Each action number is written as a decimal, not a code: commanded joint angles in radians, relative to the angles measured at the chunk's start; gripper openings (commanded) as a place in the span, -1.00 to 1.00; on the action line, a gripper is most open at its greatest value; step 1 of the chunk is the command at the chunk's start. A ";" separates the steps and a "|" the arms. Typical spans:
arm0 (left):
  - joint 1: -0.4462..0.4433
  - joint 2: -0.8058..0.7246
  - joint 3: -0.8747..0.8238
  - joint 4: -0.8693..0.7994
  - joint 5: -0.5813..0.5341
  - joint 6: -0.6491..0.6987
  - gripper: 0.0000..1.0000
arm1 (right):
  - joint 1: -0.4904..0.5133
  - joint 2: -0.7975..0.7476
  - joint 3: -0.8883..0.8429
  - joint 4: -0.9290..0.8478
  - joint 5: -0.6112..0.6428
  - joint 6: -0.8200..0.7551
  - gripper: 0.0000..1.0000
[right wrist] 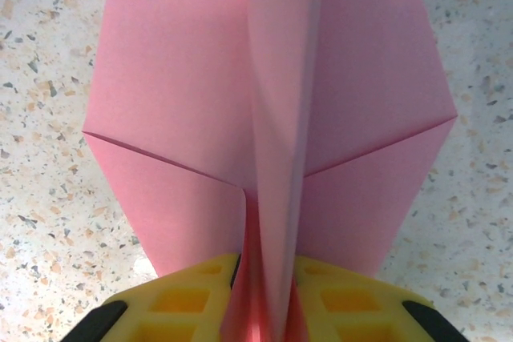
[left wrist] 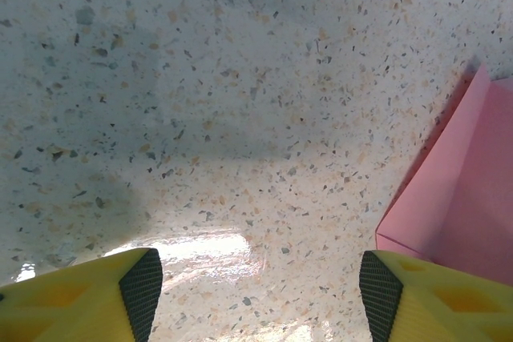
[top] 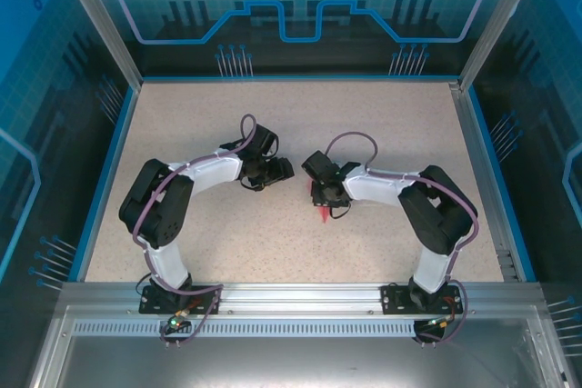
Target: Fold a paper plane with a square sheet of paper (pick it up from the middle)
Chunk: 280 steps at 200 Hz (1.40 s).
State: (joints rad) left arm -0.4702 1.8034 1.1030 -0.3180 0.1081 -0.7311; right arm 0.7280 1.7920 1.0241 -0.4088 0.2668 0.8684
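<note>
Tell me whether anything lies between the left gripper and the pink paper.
Nothing visible does. The left gripper hangs open over bare table, and the folded pink paper lies right beside one of its fingers. The right gripper is partly open around the paper's raised centre fold.

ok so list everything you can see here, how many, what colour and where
pink paper: one, pink-red, partly folded with a raised centre ridge, on the table just right of middle
table: one, beige speckled, under everything
enclosure panels: several, see-through blue, around the table's far and side edges
metal rail: one, silver, along the near edge, carrying both arm bases
left arm and right arm: two, black and white, bent in toward the middle
left hand: one, yellow fingers with black pads, open over bare table beside the paper
right hand: one, yellow, partly open around the paper's centre ridge
</note>
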 commanded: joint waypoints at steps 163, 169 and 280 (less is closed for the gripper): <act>0.164 -0.246 -0.163 -0.075 -0.130 0.024 0.97 | -0.037 0.130 0.302 -0.068 0.083 -0.125 -0.88; 0.166 -0.251 -0.169 -0.072 -0.129 0.024 0.97 | -0.045 0.148 0.324 -0.067 0.078 -0.140 -0.88; 0.171 -0.236 -0.186 -0.067 -0.099 0.030 0.97 | -0.094 0.416 0.589 -0.129 0.012 -0.245 -0.74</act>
State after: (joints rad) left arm -0.3046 1.5677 0.9310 -0.3691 -0.0036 -0.7258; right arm 0.6476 2.1593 1.5696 -0.4702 0.2985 0.6266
